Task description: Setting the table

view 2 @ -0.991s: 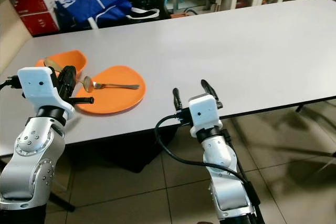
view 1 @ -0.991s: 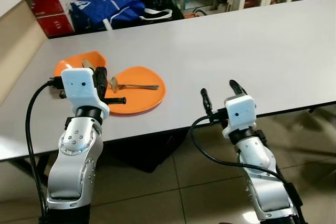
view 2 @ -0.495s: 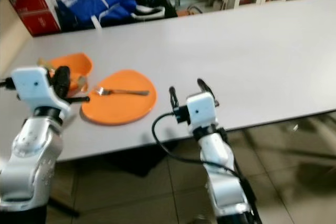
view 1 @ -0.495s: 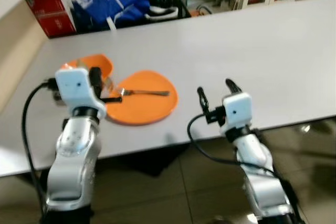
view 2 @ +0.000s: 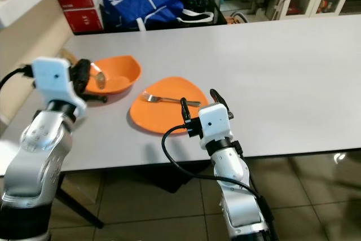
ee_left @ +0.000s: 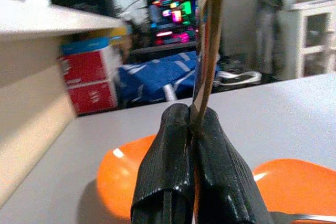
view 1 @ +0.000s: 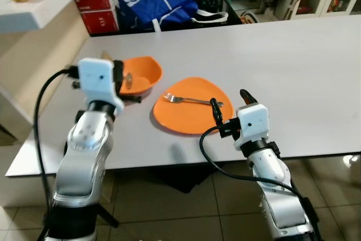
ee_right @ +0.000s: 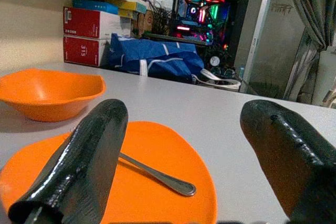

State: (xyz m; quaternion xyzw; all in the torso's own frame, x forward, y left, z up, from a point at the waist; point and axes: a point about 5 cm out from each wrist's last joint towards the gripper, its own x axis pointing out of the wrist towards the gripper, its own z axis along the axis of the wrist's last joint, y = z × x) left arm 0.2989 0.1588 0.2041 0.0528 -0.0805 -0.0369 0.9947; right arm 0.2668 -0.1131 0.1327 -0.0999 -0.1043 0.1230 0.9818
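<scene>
The spoon (view 1: 127, 79) still sits pinched in the left gripper (view 1: 120, 80) over the bowl (view 1: 142, 74) at centre-left, the right gripper (view 1: 230, 105) spread wide.

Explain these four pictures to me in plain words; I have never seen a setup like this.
This is a humanoid robot with two silver arms, each ending in two black fingers. Two pictures come from its head, looking down at a long white table; the other two come from a camera on each wrist. On the table lie a flat orange plate with a metal fork on it, and an orange bowl. The left gripper is shut on a metal spoon, held over the bowl. The right gripper is open near the plate.
</scene>
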